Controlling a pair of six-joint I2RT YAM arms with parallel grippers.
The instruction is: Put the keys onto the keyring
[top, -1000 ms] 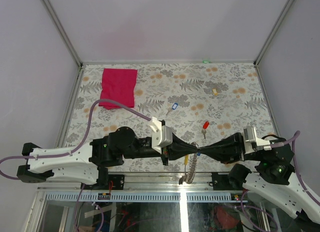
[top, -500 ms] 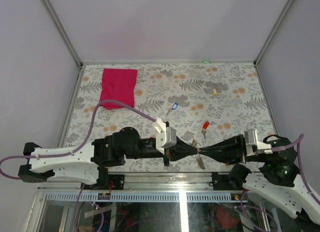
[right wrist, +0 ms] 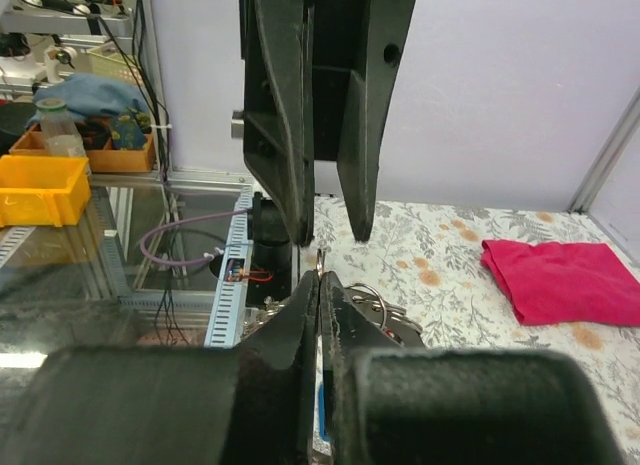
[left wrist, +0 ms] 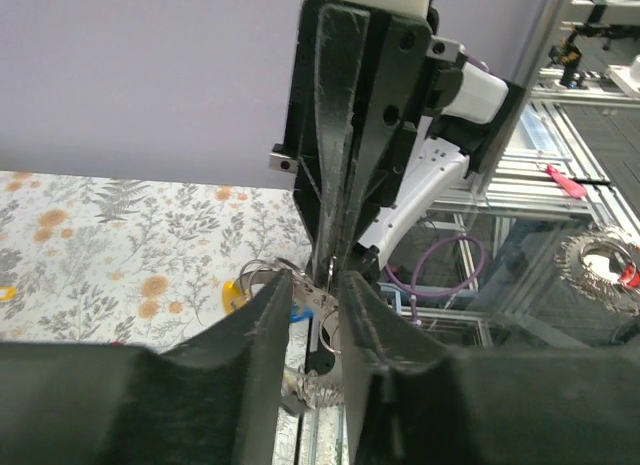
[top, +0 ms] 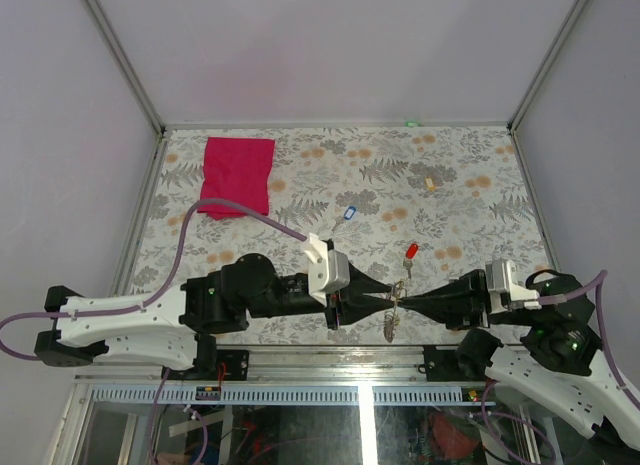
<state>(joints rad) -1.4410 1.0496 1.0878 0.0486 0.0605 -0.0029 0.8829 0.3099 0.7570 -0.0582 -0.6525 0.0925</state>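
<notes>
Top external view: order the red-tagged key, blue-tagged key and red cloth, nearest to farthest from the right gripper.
From the right gripper:
1. Red-tagged key, just beyond it.
2. Blue-tagged key, farther back, slightly left.
3. Red cloth, far-left corner.

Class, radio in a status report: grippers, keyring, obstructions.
Left gripper slightly open at the keyring. Right gripper shut on it. Red key and blue key loose on table. No obstruction seen.

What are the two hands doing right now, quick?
Left hand: slightly open around the thin silver metal keyring.
Right hand: closed, pinching that keyring.
</notes>
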